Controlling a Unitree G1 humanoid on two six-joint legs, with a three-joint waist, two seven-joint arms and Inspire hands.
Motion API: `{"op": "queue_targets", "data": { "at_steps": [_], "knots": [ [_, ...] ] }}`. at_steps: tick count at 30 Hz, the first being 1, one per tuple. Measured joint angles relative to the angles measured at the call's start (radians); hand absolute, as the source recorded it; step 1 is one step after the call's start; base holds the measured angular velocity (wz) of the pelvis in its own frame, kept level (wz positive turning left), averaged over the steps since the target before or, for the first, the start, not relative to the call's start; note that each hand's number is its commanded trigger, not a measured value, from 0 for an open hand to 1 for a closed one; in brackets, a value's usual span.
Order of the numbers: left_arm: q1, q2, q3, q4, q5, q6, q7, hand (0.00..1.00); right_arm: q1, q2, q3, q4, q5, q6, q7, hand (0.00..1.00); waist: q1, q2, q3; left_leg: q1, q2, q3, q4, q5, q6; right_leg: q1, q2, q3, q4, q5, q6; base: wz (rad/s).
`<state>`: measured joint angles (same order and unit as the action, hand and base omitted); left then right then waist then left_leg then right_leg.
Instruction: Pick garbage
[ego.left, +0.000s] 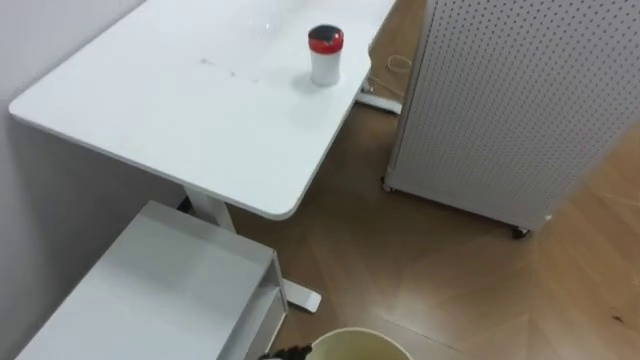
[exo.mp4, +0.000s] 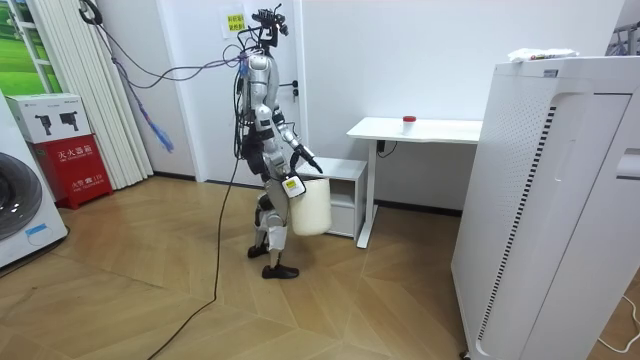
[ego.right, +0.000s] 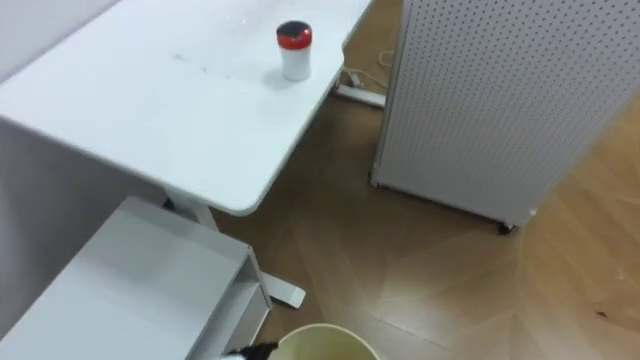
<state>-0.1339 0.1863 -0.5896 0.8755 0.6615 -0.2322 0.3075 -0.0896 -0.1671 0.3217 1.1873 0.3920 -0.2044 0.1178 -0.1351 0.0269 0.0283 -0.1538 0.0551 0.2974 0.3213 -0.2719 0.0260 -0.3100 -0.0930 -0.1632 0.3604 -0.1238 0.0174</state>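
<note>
**Jar upright on desk, bin carried at the robot's front**

Garbage to be picked was a small white jar (ego.left: 325, 55) with a red lid. It stood upright on the white desk (ego.left: 180, 110), its long axis vertical and the lid pointing up. It sat near the desk's far right edge, well apart from the robot.

The robot stood on the wood floor beside the desk, facing the room view's right. A low white drawer cabinet (ego.left: 150, 285) was just in front of it on its left, under the desk's near end. A white perforated panel (ego.left: 510, 100) stood on the floor to the right of the desk.

A pale round bin (ego.left: 355, 343) hung clear of the floor at the robot's front, about hip height. In the room view one arm reached forward and down to the bin's top. In the eye views the dark fingers of the left hand (ego.left: 290, 352) touched the bin's rim at the bottom edge. So little of them showed that I could not tell whether they were curled round the rim or straight.
</note>
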Motion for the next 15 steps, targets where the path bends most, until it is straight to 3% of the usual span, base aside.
{"op": "queue_targets", "data": {
  "at_steps": [4, 9, 15],
  "knots": [
    [0.047, 0.043, 0.086, -0.204, 0.0, -0.029, 0.043, 0.0, 0.048, -0.001, -0.082, -0.038, -0.004, -0.002, -0.022, 1.0, 0.003, 0.005, -0.0052, 0.073, -0.001, 0.0, -0.029, 0.0, 0.0, 0.067, 0.005, -0.001, -0.02, -0.001, 0.002, -0.04],
    [0.063, 0.046, 0.186, -0.345, -0.001, -0.077, 0.123, 0.0, 0.077, -0.002, -0.15, -0.041, -0.004, -0.003, -0.05, 1.0, 0.003, 0.006, -0.0153, 0.12, -0.005, 0.002, -0.039, 0.0, 0.0, 0.105, 0.003, -0.001, -0.016, -0.005, 0.008, -0.02],
    [0.093, 0.051, 0.285, -0.497, -0.026, -0.097, 0.159, 0.0, 0.092, -0.003, -0.188, -0.013, -0.004, 0.012, -0.05, 1.0, 0.007, -0.005, -0.0157, 0.186, -0.008, 0.038, -0.068, 0.003, 0.001, 0.14, 0.002, -0.001, -0.018, -0.004, 0.007, -0.19]
  ]
}}
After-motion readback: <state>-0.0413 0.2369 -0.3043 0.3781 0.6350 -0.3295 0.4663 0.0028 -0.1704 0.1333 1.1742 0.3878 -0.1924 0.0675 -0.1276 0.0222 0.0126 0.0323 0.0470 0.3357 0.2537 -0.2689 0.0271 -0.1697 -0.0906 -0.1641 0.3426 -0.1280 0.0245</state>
